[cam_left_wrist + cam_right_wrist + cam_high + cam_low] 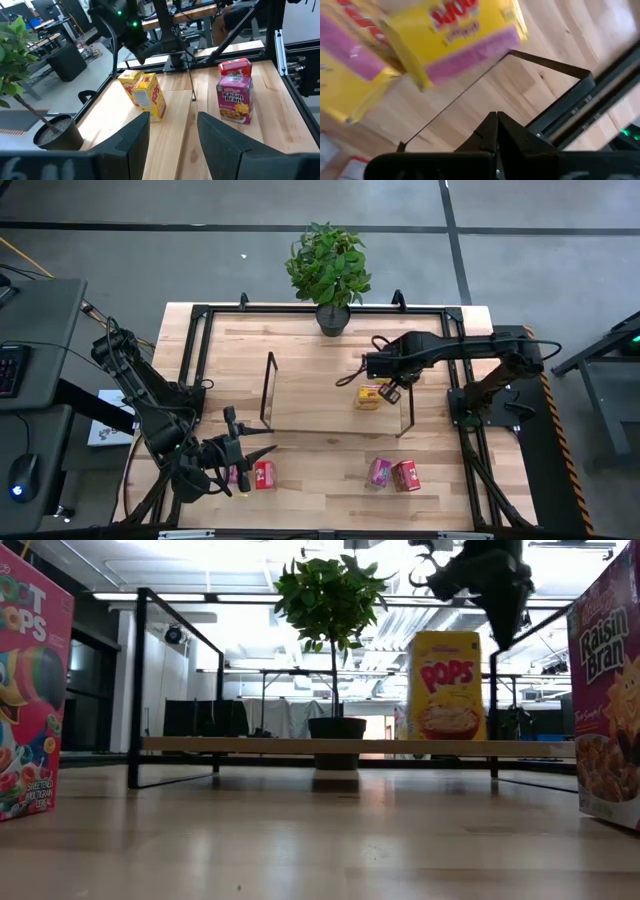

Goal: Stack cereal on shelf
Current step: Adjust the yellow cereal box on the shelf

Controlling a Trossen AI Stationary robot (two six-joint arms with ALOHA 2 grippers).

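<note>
The shelf (330, 415) lies mid-table with a black end frame (269, 390) at each end. Two yellow cereal boxes (369, 397) stand side by side on its board near the right end; the low view shows them as one yellow box (445, 685). My right gripper (392, 393) hangs shut just above and beside them, pointing down and holding nothing. Near the front left, my left gripper (266, 451) is open and empty, above a pink box (240, 475) and a red box (264, 474). Another pink box (379, 473) and red box (405, 475) stand front right.
A potted plant (328, 270) stands at the table's far edge, behind the shelf. A black metal frame (300, 310) runs round the tabletop. Bare wood lies between the two front pairs of boxes and on the shelf's left part.
</note>
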